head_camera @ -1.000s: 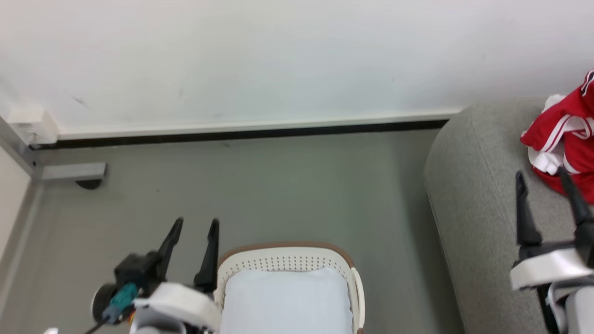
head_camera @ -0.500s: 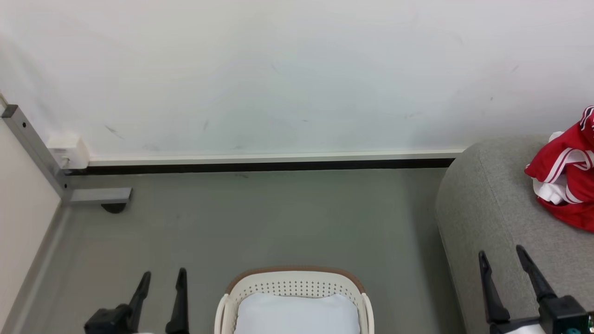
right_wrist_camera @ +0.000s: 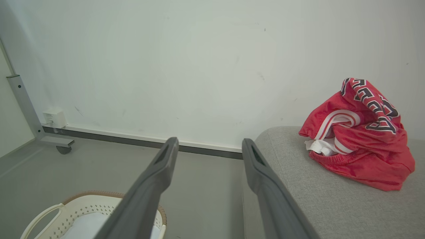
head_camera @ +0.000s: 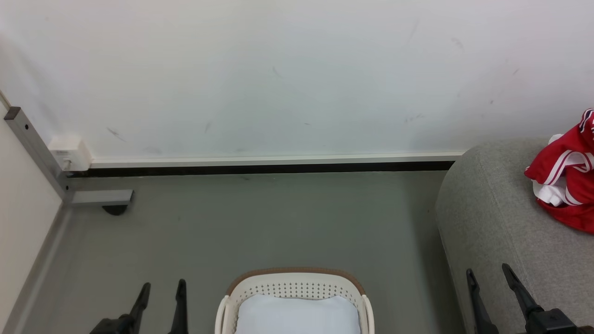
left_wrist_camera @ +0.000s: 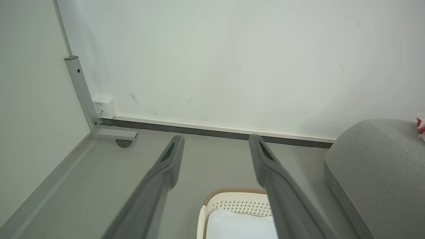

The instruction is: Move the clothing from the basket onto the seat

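The clothing [head_camera: 567, 183] [right_wrist_camera: 360, 136], a heap of red garments with white stripes and black-and-white lettering, lies on the grey seat [head_camera: 492, 218] [right_wrist_camera: 332, 199] [left_wrist_camera: 375, 166] at the right. At the bottom centre stands the cream basket [head_camera: 297, 284] [left_wrist_camera: 232, 204] [right_wrist_camera: 83, 207]; inside it I see a pale white cloth and no red garment. My left gripper [head_camera: 161, 290] [left_wrist_camera: 215, 146] is open beside the basket's left side, holding nothing. Over the seat's near end my right gripper [head_camera: 488, 276] [right_wrist_camera: 210, 147] is open and empty, well short of the clothing.
A white wall with a dark skirting strip [head_camera: 260, 168] closes the far side of the grey floor. A grey metal frame leg with a caster [head_camera: 100, 199] and a small white box [head_camera: 68, 152] stand at the far left corner.
The head camera has tilted up, so everything sits lower in view. Both grippers have drawn back toward the bottom edge, the right one away from the clothing. Basket and clothing are unmoved.
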Available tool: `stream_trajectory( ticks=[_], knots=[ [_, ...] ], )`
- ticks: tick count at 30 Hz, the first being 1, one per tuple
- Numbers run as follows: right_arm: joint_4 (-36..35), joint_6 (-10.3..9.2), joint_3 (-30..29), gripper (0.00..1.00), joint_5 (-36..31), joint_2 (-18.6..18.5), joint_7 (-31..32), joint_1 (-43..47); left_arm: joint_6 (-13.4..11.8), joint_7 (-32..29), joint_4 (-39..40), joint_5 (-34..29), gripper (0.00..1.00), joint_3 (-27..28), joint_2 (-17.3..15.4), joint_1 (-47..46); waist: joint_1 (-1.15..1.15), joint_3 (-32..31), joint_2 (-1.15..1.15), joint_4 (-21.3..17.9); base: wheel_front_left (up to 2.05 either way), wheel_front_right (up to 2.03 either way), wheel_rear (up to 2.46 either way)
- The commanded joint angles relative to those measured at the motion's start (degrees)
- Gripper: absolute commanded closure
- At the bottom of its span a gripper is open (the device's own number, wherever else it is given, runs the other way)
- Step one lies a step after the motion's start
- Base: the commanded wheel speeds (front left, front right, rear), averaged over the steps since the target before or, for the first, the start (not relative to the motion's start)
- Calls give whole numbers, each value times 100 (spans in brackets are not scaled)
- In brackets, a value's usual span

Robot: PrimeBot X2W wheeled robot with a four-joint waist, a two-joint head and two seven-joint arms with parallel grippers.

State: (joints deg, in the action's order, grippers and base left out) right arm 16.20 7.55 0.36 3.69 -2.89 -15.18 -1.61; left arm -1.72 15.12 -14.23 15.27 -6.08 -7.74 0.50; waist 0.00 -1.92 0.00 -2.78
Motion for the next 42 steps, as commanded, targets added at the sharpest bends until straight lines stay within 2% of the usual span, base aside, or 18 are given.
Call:
stream_trajectory(
  ticks=[1,18,19,22,42],
  knots=[
    [17,-14,14,0,74,-4,7,78,34,3,-24,-79,0,45,34,33,0,1,0,4,0,0,0],
    [92,-13,-42,0,130,-3,7,46,371,4,-197,-432,0,377,286,-1,0,10,0,-15,0,0,0],
    [72,0,-34,100,113,1,0,2,379,0,-192,-404,100,370,303,-4,0,11,0,-14,0,0,0],
    [178,1,-43,100,155,12,16,34,380,-20,-311,-372,100,375,337,6,0,12,0,-14,0,0,0],
    [60,-1,-212,100,2411,5,573,-107,522,-578,-218,1716,100,611,374,-183,0,44,0,33,0,0,0]
  ],
)
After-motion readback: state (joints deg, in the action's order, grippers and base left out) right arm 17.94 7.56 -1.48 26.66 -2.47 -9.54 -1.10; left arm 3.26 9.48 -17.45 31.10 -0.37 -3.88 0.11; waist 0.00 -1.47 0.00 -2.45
